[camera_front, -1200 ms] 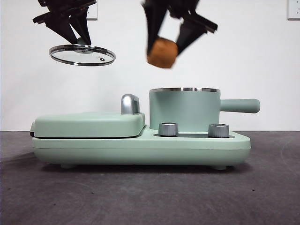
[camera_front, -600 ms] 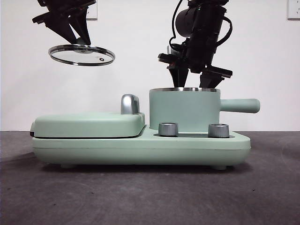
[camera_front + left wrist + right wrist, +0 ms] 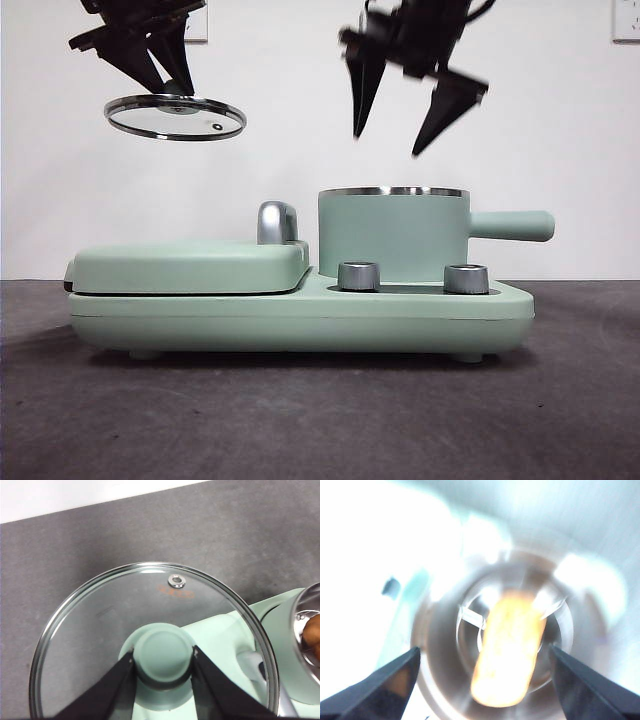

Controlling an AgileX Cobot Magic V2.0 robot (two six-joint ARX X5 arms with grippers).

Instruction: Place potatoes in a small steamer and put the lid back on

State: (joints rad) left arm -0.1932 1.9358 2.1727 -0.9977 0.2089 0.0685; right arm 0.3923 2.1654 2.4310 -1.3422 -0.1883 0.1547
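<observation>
Right gripper (image 3: 400, 110): jaws spread wide, holding nothing; it hangs in the air directly above the steamer (image 3: 392, 235), clear of its rim. In the right wrist view (image 3: 482, 672) the two jaws stand far apart on either side of the pot's opening.
Left gripper (image 3: 160, 70): closed on the knob of the lid (image 3: 175, 117), holding it in the air above the flat griddle cover (image 3: 190, 265), well to the side of the steamer. In the left wrist view (image 3: 163, 665) both jaws press against the mint-green knob.
Potato (image 3: 507, 647): lies inside the steamer, orange-brown and oblong, narrower than the pot; the picture is blurred and washed out. A sliver of it (image 3: 314, 635) also shows inside the rim in the left wrist view.
Steamer: mint-green, upright, steel rim, straight side handle; open, with no lid on it.
Lid: round glass (image 3: 150, 635) with a steel edge and a small vent hole, held roughly level.
</observation>
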